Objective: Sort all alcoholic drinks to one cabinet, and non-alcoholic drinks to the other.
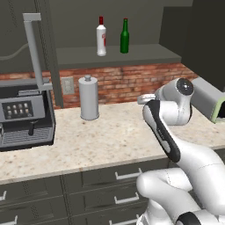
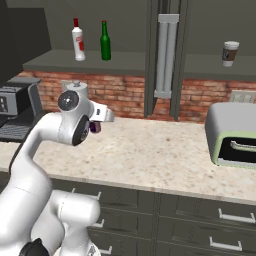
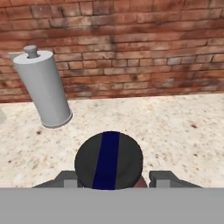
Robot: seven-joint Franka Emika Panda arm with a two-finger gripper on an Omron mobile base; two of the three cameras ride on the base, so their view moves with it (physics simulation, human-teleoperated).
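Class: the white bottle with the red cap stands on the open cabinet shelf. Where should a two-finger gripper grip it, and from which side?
Probably the white bottle by its straight body, below the narrow neck, approached from the open front of the shelf. It stands upright near the green bottle, so close the fingers across its width, level.

Two bottles (image 1: 113,36) on shelf (image 1: 145,53), canister (image 1: 88,97) on counter (image 1: 110,136) below

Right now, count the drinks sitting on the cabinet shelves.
3: white bottle and green bottle side by side on one shelf, coffee cup on the other. More may be hidden beyond view.
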